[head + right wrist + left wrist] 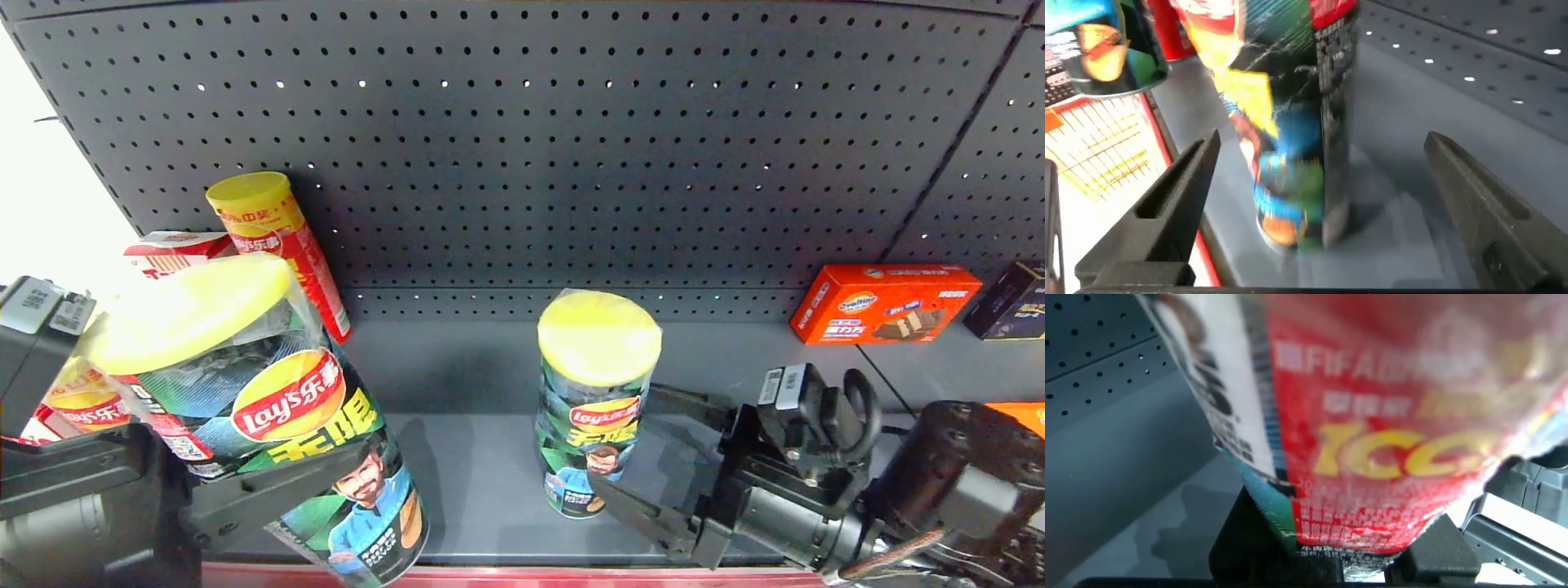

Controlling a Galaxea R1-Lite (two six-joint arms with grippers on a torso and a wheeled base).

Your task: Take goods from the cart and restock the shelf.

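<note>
Closest to us, the left gripper (294, 482) holds a green chip can (269, 392) with a yellow lid. Its fingers are closed tight on the lower part of the can. The can tips to one side, up off the shelf (490, 474) at its front left edge. I think it is waiting to be set down with the other snacks.

A bit farther in, a second green chip can (596, 384) stands up straight in the middle of the shelf. The right gripper (624, 441) has its fingers wide apart, one on each side of this can, with gaps between. It looks like this can is already in its place.

Farther back on the left, a red chip can (282, 245) leans on the dark wall with holes (522, 163). At the back right, an orange box (886, 300) stands on its long edge by that wall.
</note>
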